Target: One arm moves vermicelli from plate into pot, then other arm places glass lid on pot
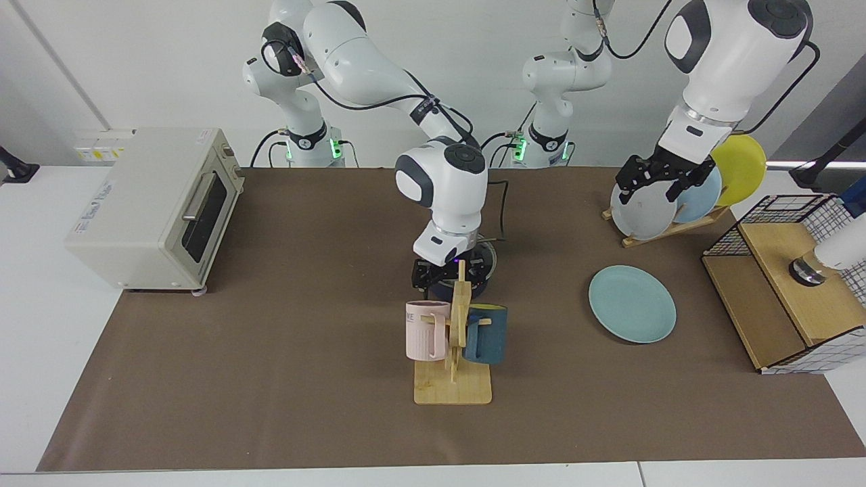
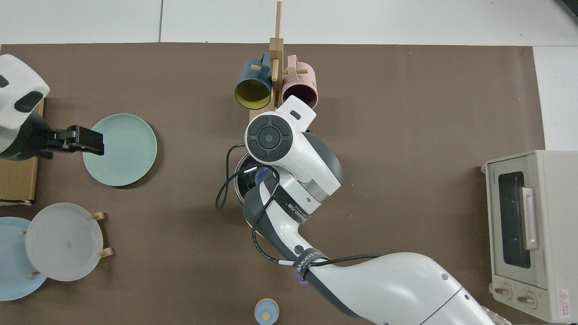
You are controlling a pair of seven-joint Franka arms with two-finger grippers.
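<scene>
A pale teal-green plate [image 1: 632, 304] lies on the brown table mat [image 1: 270, 379], near a pink mug [image 1: 426, 330], a dark teal mug [image 1: 486, 334], and a cream toaster oven [image 1: 152, 206].

The pot [image 1: 467, 287] is crowded by the mug rack [image 1: 454, 338] just in front; open tabletop [image 1: 304, 325] is left toward the toaster oven [image 1: 159, 206].

toaster oven [image 1: 152, 206], 2 mugs on wooden rack [image 1: 453, 385], plate rack [image 1: 666, 230]
</scene>
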